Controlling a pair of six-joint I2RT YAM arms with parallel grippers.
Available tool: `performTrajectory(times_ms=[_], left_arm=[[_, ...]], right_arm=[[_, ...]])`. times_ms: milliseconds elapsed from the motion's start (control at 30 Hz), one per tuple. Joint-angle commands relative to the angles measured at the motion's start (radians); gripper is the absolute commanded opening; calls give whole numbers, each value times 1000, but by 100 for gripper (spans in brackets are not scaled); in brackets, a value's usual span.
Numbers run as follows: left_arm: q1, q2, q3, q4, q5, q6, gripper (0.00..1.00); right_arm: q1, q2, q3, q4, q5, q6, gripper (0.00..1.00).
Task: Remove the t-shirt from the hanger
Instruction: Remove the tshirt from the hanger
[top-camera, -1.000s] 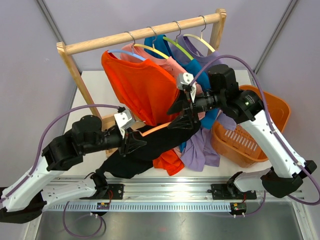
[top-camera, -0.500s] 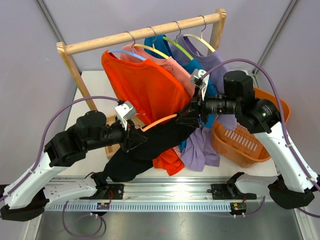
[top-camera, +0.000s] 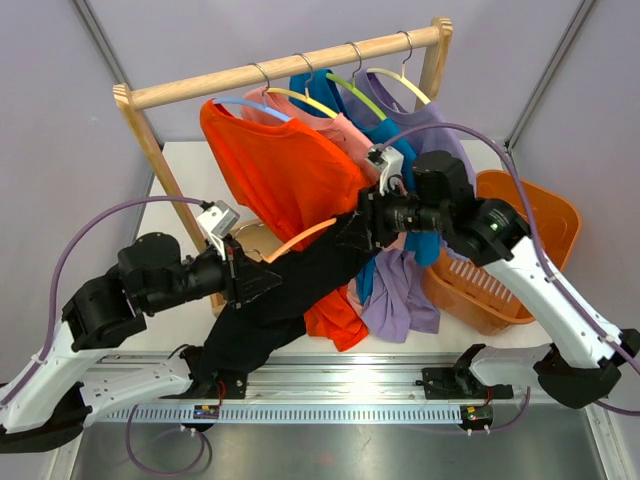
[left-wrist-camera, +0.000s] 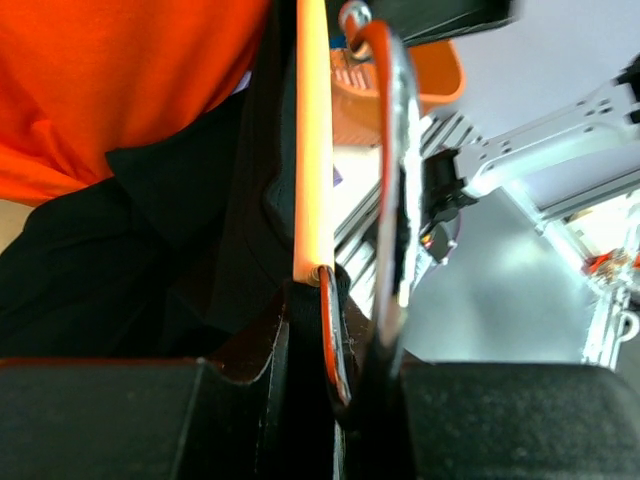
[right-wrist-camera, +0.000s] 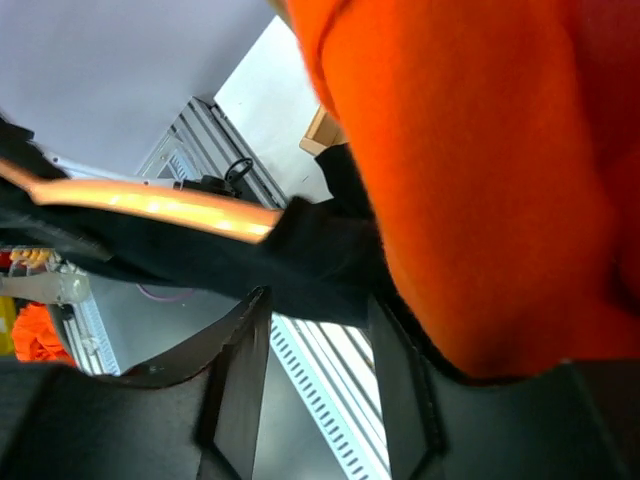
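Observation:
A black t-shirt (top-camera: 290, 290) hangs stretched between my two arms on an orange hanger (top-camera: 300, 238), off the rack. My left gripper (top-camera: 262, 280) is shut on the hanger: in the left wrist view the orange hanger arm (left-wrist-camera: 313, 140) runs into the left gripper (left-wrist-camera: 335, 300), beside the metal hook (left-wrist-camera: 392, 150). My right gripper (top-camera: 350, 232) sits at the shirt's upper end. In the right wrist view the right gripper (right-wrist-camera: 318, 305) stands open, with the black t-shirt's (right-wrist-camera: 310, 260) edge across its tips and the bare hanger (right-wrist-camera: 150, 205) to the left.
A wooden rack (top-camera: 290, 65) at the back carries an orange shirt (top-camera: 275, 170) and several other shirts. The orange shirt (right-wrist-camera: 470, 180) presses against my right gripper. A purple shirt (top-camera: 400, 300) hangs low beside an orange basket (top-camera: 540, 215) on the right.
My left arm has turned a little with the hanger. My right gripper has turned at the black shirt, and its jaws have narrowed.

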Motion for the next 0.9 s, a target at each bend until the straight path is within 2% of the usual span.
performTrajectory(times_ms=[0, 167, 267, 433, 700, 800, 833, 867], left_arm=[[6, -30, 1, 151, -21, -57, 0], [6, -48, -27, 155, -22, -66, 0], [6, -62, -36, 170, -38, -70, 0], [6, -68, -42, 184, -56, -84, 0], [6, -77, -49, 226, -53, -126, 0], [6, -81, -64, 243, -42, -133, 0], [6, -82, -67, 244, -39, -135, 0], [6, -84, -76, 249, -36, -135, 0]], right_arm=[[31, 43, 64, 25, 94, 120, 52], [32, 63, 88, 70, 86, 158, 60], [32, 72, 86, 80, 62, 226, 61], [34, 58, 52, 209, 49, 301, 61], [42, 120, 124, 172, 184, 355, 44], [42, 124, 137, 175, 223, 364, 33], [42, 129, 138, 175, 235, 368, 23], [42, 129, 143, 175, 250, 370, 18]])
